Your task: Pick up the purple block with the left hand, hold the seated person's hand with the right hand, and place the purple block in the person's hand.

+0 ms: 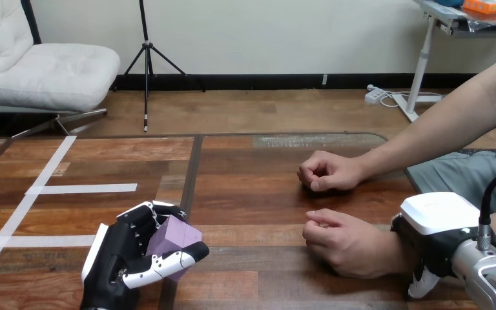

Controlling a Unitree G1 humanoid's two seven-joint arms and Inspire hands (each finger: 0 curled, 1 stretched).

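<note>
Your left hand [108,263] held the purple block [177,234], probably light, rigid and slick; its flat opposite faces suited your grip.

A white wall [265,32] is seen at the back, edged below by a black baseboard [265,81]. A wooden floor [265,110] is spread before it. A white cushioned chair [45,74] is set at the left, a black tripod [146,58] beside it, a white-legged desk [424,61] at the right.
</note>
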